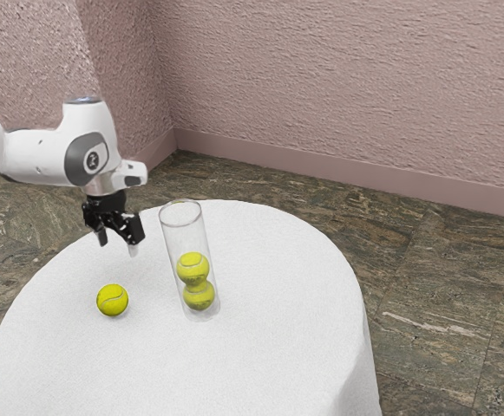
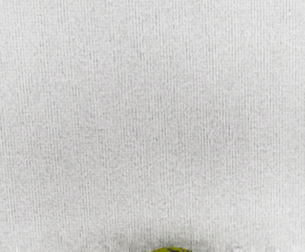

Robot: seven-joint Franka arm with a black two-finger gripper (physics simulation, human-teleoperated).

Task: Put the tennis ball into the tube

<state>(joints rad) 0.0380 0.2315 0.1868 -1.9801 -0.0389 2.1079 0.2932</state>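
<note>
Yel. ball (image 1: 112,300), nr. upright clr. tube (image 1: 186,237)

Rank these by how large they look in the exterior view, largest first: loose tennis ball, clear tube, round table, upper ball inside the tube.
1. Round table
2. Clear tube
3. Loose tennis ball and upper ball: they look about alike, so I leave them unranked.

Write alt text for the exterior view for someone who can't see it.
A white robot arm, its fingers open, reaches from the exterior view's left over a round, white-covered table. One tennis ball lies loose beside a clear standing tube holding two stacked balls. Behind are pinkish walls.
</note>
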